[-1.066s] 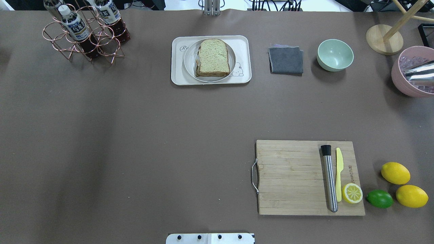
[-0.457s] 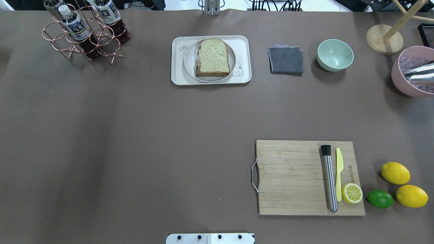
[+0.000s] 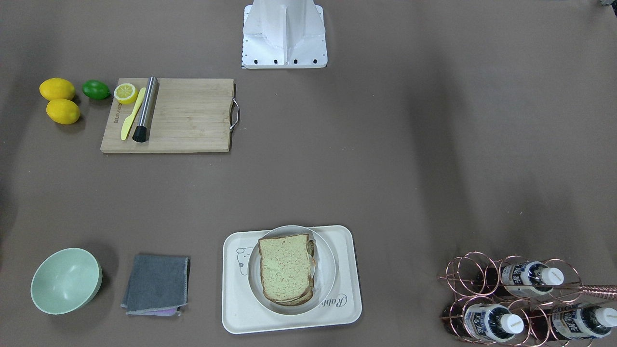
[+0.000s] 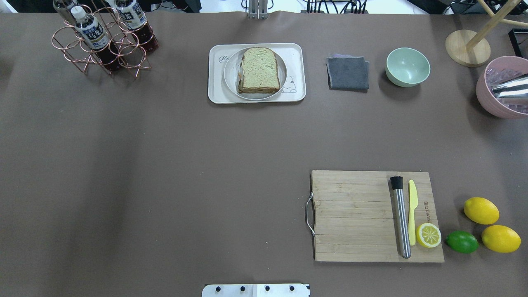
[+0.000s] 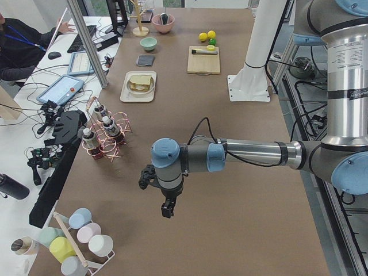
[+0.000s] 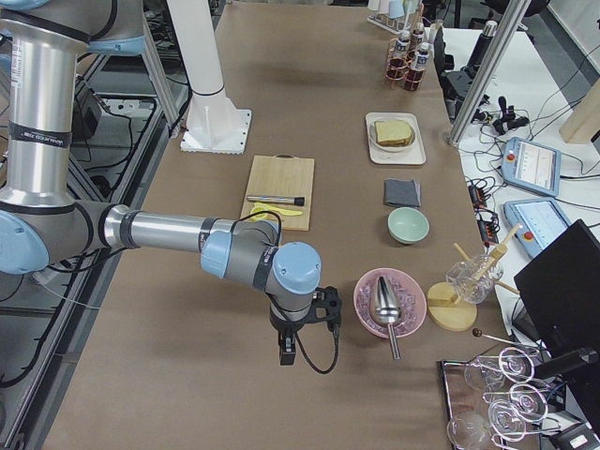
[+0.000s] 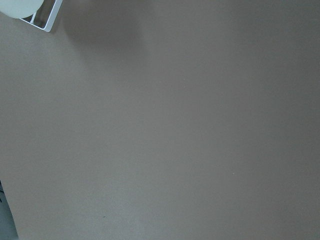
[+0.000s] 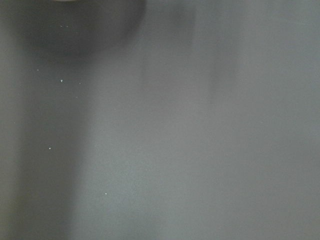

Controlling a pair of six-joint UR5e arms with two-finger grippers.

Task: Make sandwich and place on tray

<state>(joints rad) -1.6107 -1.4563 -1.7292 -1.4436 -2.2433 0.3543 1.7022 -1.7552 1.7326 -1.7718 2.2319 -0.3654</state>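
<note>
Item, sandwich [image 4: 259, 69]: I am seeing it sitting on the plate [image 4: 230, 76] in the tray [image 4: 215, 88], far edge; task looking done. The left gripper [image 5: 166, 211] and right gripper [image 6: 287, 356] are hanging over the bench ends; both are empty, and I cannot tell if they are open or closed.

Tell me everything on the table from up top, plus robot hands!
sandwich: one, pale, on plate
plate: one, white, on tray
tray: one, cream, far middle
cloth: one, grey, beside tray
small bowl: one, mint, beside cloth
bottles: three, dark, in rack
rack: one, copper, far left
cutting board: one, wooden, near right
rod: one, silver, on board
knife: one, yellow, beside rod
lemon half: one, yellow, on board
lemons: two, yellow, beside board
lime: one, green, beside lemons
big bowl: one, pink, right edge
wooden stand: one, tan, far right
left gripper, right gripper: two, black, above table
</note>
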